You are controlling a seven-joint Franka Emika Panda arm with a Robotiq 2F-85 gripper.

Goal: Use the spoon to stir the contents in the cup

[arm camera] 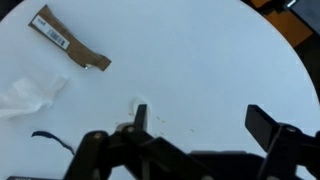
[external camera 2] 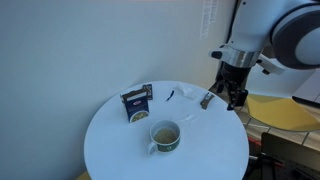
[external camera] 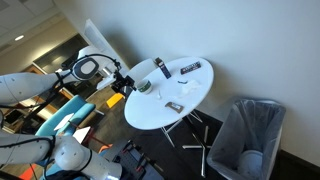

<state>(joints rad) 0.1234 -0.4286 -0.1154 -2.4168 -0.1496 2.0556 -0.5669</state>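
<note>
The squat pale grey-green cup [external camera 2: 165, 134] stands near the front of the round white table [external camera 2: 110, 140], with brownish contents inside. A thin dark item [external camera 2: 170, 96], possibly the spoon, lies on the far side of the table; it shows as a dark curved strip in the wrist view [arm camera: 50, 142]. My gripper [external camera 2: 232, 95] hangs open and empty over the table's far right part, well away from the cup. In the wrist view its two fingers [arm camera: 200, 120] are spread apart above bare tabletop. The cup is out of the wrist view.
A dark blue packet [external camera 2: 137, 103] stands behind the cup. Crumpled clear plastic [arm camera: 25, 95] and a brown wrapper [arm camera: 70, 42] lie near the gripper. A dark box [external camera: 160, 68] stands on the table [external camera: 195, 95]. A grey bin [external camera: 248, 135] stands beside it.
</note>
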